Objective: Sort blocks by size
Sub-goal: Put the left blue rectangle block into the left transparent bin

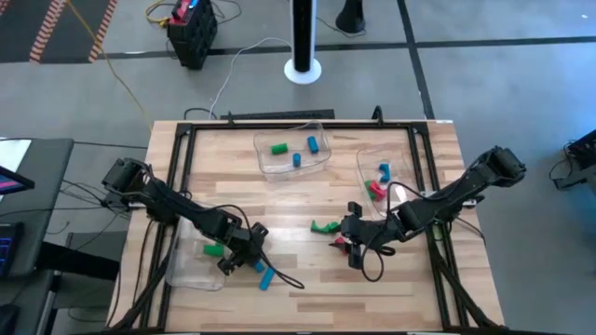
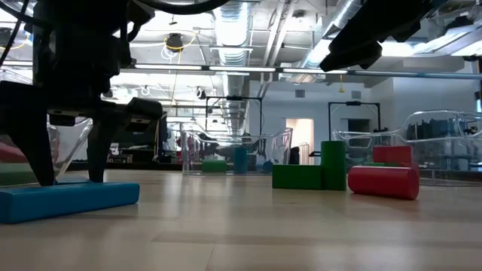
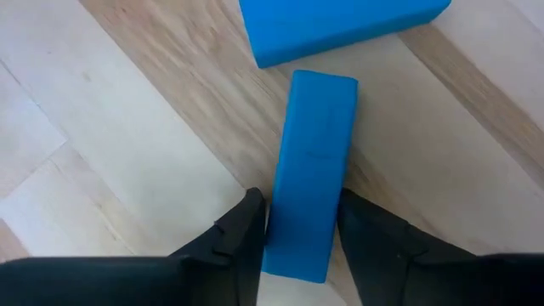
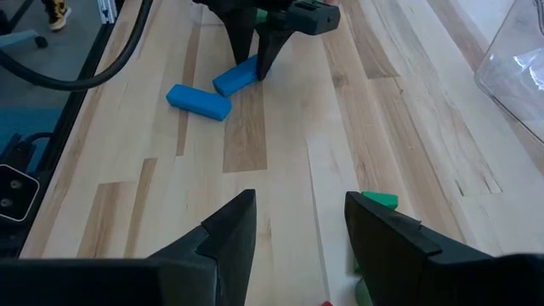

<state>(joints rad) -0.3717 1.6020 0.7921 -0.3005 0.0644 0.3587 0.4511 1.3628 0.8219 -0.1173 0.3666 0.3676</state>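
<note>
My left gripper (image 1: 250, 253) stands at the table's near left, fingers down on either side of a blue bar (image 3: 310, 170) that lies flat on the wood. A second blue bar (image 3: 340, 25) lies just to its near right, also on the wood (image 1: 267, 277). My right gripper (image 4: 293, 229) is open and empty, well above the table's middle. Below it lie green blocks (image 1: 324, 226) and a red cylinder (image 2: 384, 182). The right wrist view shows one green block (image 4: 378, 200) next to one finger. My left gripper is closing on the blue bar's two long sides (image 3: 289, 246) with its two fingers, at one end of the bar. The fingers (image 3: 242, 234) come from above, pointing down. The bar lies flat on the table, running straight out from between the fingers.
Three clear trays stand on the table: one at the far centre (image 1: 293, 166) with green and blue blocks, one at the right (image 1: 365, 172) with blue, red and green blocks, one at the near left (image 1: 191, 270) with a green block. A black frame (image 1: 177, 149) edges the table.
</note>
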